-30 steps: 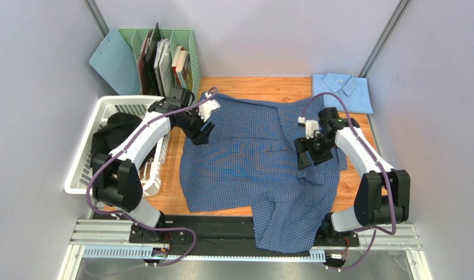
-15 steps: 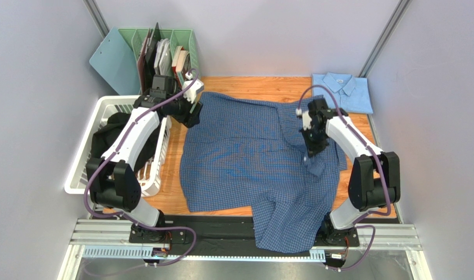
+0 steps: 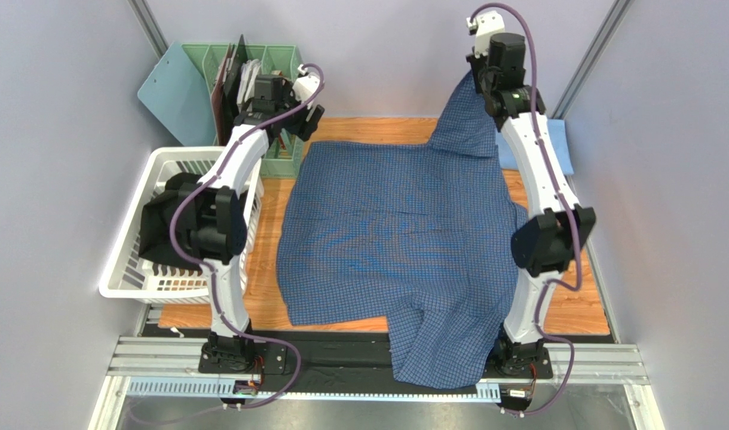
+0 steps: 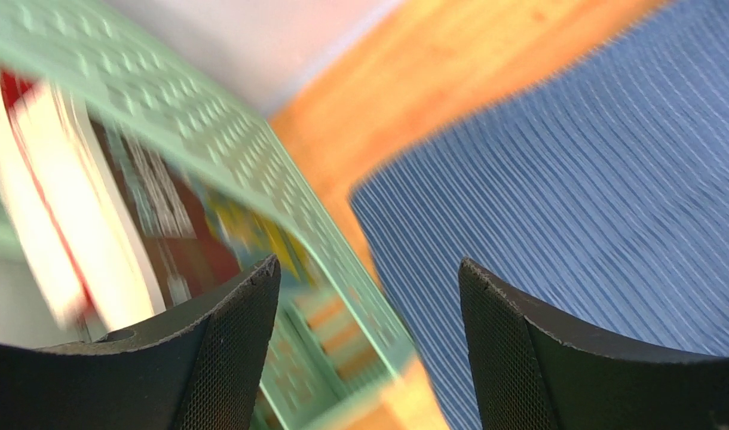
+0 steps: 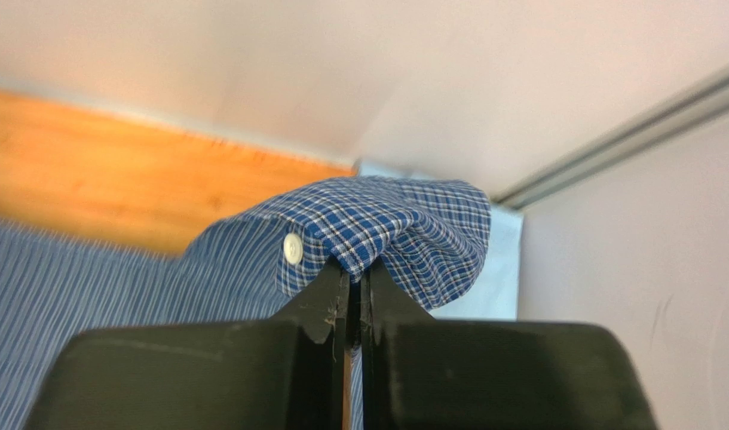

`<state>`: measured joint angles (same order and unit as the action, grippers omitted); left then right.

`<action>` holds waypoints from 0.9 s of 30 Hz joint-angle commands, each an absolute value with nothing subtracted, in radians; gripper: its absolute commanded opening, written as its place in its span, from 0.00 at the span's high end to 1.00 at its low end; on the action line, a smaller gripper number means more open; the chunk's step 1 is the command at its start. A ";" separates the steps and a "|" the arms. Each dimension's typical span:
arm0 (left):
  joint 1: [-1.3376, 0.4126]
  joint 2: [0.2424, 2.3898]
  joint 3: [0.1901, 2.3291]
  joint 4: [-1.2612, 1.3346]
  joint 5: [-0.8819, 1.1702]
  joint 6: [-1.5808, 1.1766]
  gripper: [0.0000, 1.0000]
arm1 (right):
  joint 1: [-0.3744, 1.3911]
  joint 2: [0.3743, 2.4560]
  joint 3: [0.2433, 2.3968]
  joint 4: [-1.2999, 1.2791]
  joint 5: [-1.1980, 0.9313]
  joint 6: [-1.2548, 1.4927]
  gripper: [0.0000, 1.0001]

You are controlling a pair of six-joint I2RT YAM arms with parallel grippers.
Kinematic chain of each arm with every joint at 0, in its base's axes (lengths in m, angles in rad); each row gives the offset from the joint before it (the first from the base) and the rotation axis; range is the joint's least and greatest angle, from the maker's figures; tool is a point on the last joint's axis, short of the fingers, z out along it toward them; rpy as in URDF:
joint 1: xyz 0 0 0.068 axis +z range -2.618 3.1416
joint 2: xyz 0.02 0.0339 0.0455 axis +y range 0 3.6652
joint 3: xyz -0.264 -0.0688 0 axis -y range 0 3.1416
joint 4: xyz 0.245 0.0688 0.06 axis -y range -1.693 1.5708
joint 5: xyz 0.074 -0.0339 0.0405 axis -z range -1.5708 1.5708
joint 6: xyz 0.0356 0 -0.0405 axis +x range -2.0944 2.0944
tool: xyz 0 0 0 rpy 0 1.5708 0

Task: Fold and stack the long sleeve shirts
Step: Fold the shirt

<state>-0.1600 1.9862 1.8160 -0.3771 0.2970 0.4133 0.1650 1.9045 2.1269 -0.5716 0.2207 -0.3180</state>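
Note:
The checked mid-blue shirt (image 3: pixel 395 233) lies spread over the wooden table, one sleeve hanging off the near edge. My right gripper (image 3: pixel 478 82) is raised high at the back right, shut on a buttoned cuff of the checked shirt (image 5: pixel 386 228), so the fabric rises in a peak. The pale sky-blue shirt (image 3: pixel 566 148) lies folded at the back right corner, mostly hidden behind the right arm. My left gripper (image 3: pixel 307 121) is open above the shirt's back left corner (image 4: pixel 601 206), beside the green file rack (image 4: pixel 278 179), with nothing between its fingers.
A green file rack (image 3: pixel 251 72) with books and a teal clipboard (image 3: pixel 172 91) stands at the back left. A white laundry basket (image 3: pixel 130 242) holding dark clothing sits at the left. Grey walls close in on both sides.
My right gripper shut on the checked shirt's cuff and lifted it up and back toward the far wall. My left gripper moved back toward the file rack, still open.

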 commanded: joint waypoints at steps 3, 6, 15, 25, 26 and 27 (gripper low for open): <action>-0.155 2.252 2.181 -0.375 0.290 0.578 0.25 | 0.169 2.117 2.319 -0.307 0.287 -0.442 1.00; -0.156 2.327 2.262 -0.458 0.394 0.732 0.27 | 0.183 2.190 2.365 -0.284 0.284 -0.491 1.00; -0.163 2.555 2.496 -0.618 0.408 0.975 0.29 | 0.193 2.140 2.186 -0.242 0.258 -0.489 1.00; -0.202 2.646 2.474 -0.568 0.218 1.183 0.33 | 0.202 2.091 2.125 -0.272 0.222 -0.456 1.00; -0.204 2.652 2.470 -0.586 0.209 1.196 0.33 | 0.202 2.088 2.122 -0.273 0.221 -0.456 1.00; -0.203 2.651 2.462 -0.600 0.203 1.234 0.32 | 0.202 2.085 2.118 -0.273 0.219 -0.456 1.00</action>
<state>-0.2031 2.6392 2.4435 -0.5735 0.2611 1.0939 0.1951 2.1773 2.1223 -0.3157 0.2356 -0.4683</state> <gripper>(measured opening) 0.670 0.011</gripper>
